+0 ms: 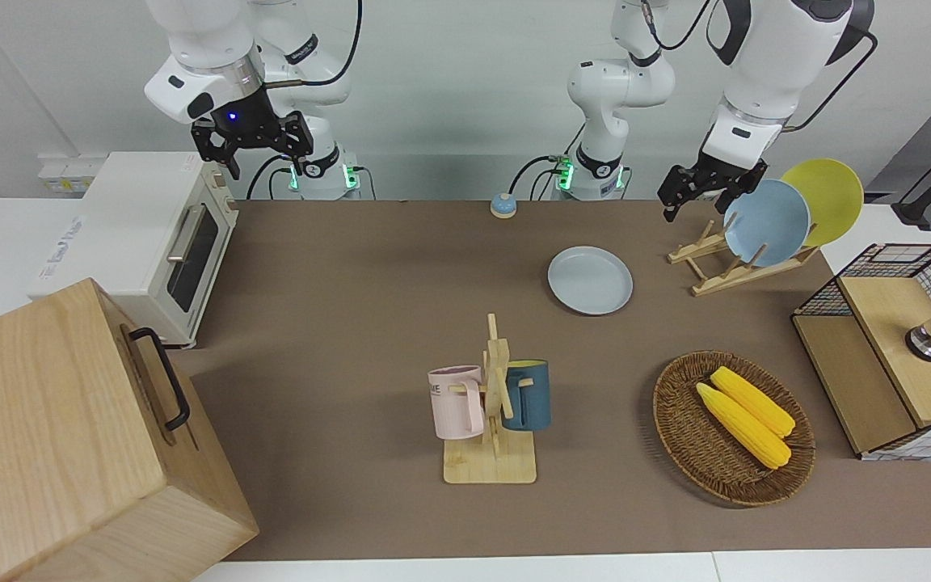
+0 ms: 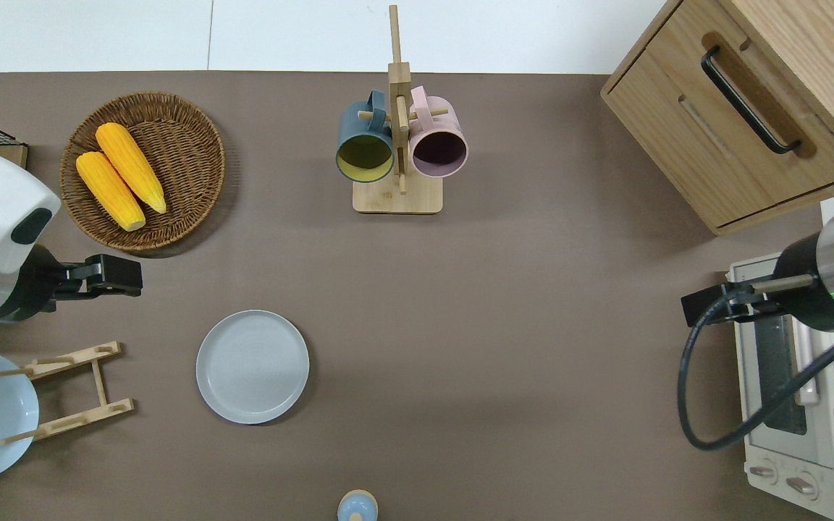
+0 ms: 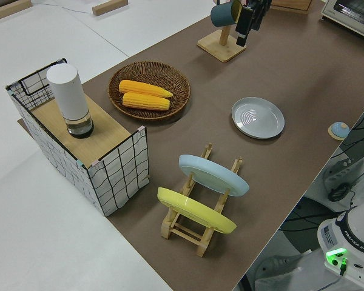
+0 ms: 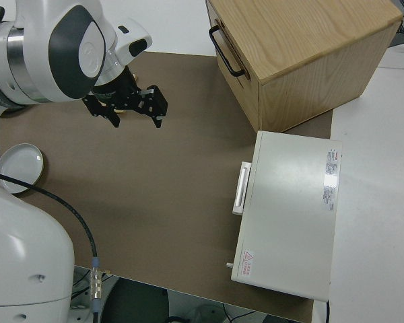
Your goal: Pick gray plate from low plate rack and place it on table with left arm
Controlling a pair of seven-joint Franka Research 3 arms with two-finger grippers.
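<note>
The gray plate (image 1: 590, 280) (image 2: 253, 366) (image 3: 258, 117) lies flat on the brown table (image 1: 352, 283), beside the low plate rack (image 1: 736, 259) (image 2: 69, 391) (image 3: 197, 206) and apart from it. The rack holds a blue plate (image 1: 766, 222) and a yellow plate (image 1: 825, 198), both leaning. My left gripper (image 1: 700, 198) (image 2: 116, 276) hangs open and empty in the air, over bare matting between the rack and the wicker basket. The right arm is parked, its gripper (image 1: 254, 149) (image 4: 126, 116) open.
A wicker basket (image 1: 676, 404) with two corn cobs sits toward the left arm's end. A mug stand (image 1: 491, 404) carries a pink and a dark blue mug. A wire crate (image 1: 886, 356), a toaster oven (image 1: 150, 242), a wooden cabinet (image 1: 69, 436) and a small blue bell (image 1: 503, 205) are also here.
</note>
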